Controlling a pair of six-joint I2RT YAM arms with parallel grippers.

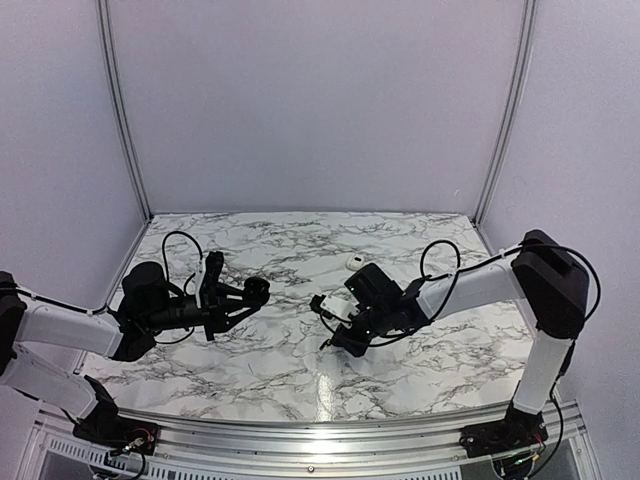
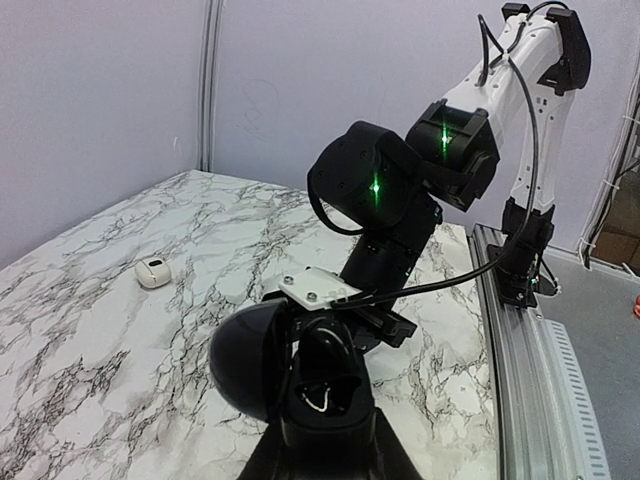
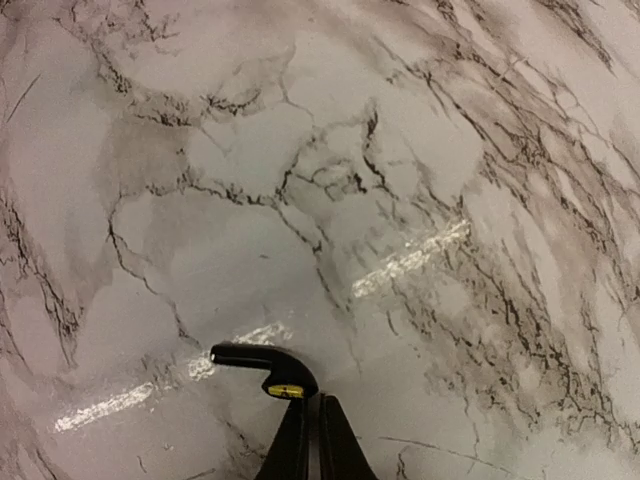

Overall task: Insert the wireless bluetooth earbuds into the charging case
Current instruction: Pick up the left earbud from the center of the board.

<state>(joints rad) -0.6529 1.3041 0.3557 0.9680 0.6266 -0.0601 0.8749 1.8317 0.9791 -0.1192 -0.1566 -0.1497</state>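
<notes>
My left gripper point(image 1: 240, 297) is shut on the open black charging case point(image 1: 258, 291) and holds it above the table. In the left wrist view the case body point(image 2: 338, 395) sits between the fingers, with its round lid point(image 2: 240, 360) swung open to the left. My right gripper point(image 3: 315, 408) is shut on a black hook-shaped earbud point(image 3: 262, 364) with a yellow mark; its stem points left, just over the marble. In the top view the right gripper point(image 1: 328, 342) hangs right of the case, apart from it. The other earbud cannot be made out.
A small white oval object point(image 1: 353, 262) lies on the marble table point(image 1: 420, 370) behind the right gripper; it also shows in the left wrist view point(image 2: 153, 272). The right arm point(image 2: 400, 190) looms close behind the case. A metal rail point(image 1: 320, 450) runs along the near edge.
</notes>
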